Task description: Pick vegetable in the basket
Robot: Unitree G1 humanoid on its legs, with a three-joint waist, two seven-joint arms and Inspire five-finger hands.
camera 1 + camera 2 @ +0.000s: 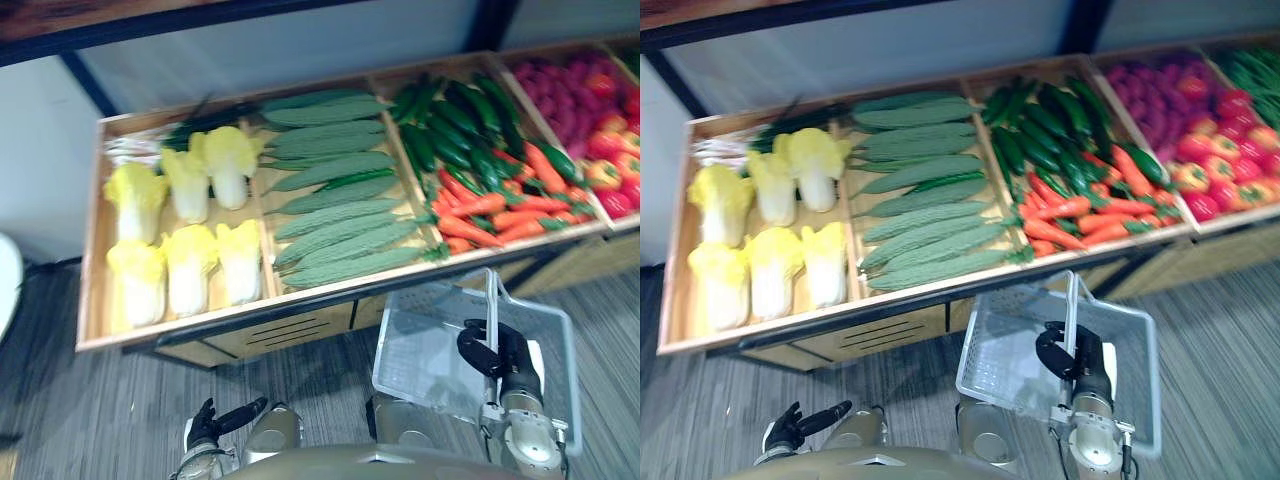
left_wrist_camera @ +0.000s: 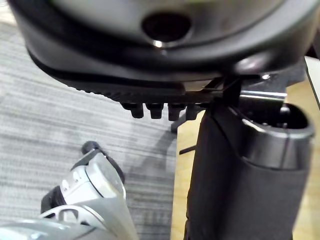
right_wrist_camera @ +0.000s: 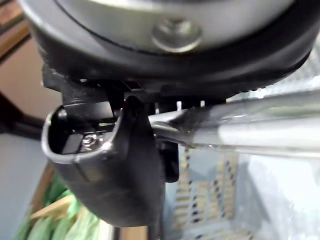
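1. Left eye view, looking down on a wooden stand (image 1: 180,322) split into compartments: pale cabbages (image 1: 185,270) at its left end, long pale-green gourds (image 1: 335,215) next, then dark cucumbers (image 1: 455,130) above carrots (image 1: 490,210), then purple produce (image 1: 565,95) and red and orange peppers (image 1: 610,165) toward its right end.
2. Grasping the handle (image 3: 250,120) of the basket (image 1: 425,360) with the right hand (image 1: 497,358): fingers curled round the metal bar, thumb hooked over it, as seen from close in the right wrist view.
3. Holding that white mesh basket over the floor (image 1: 100,420), just off the stand's front edge and below the carrots' compartment. Nothing inside it, as far as can be made out.
4. Left hand (image 1: 212,422) raised well above the floor, apart from the stand's front edge, roughly below the cabbages. Fingers loose, open and holding nothing.
5. Progress, as a judgement: early.
   - Done: basket in hand and close to the stand.
   - Not done: picking any vegetable, every one lying in its compartment and none in either hand.
6. Left to do, by the look of it:
   - choosing a piece
   - reaching the free left hand over the front edge
   - closing on the piece and lifting it clear of its neighbours
   - lowering it into the basket
7. Nearest to the left hand: cabbages and gourds. Probably easier to reach than the peppers at the far right end.
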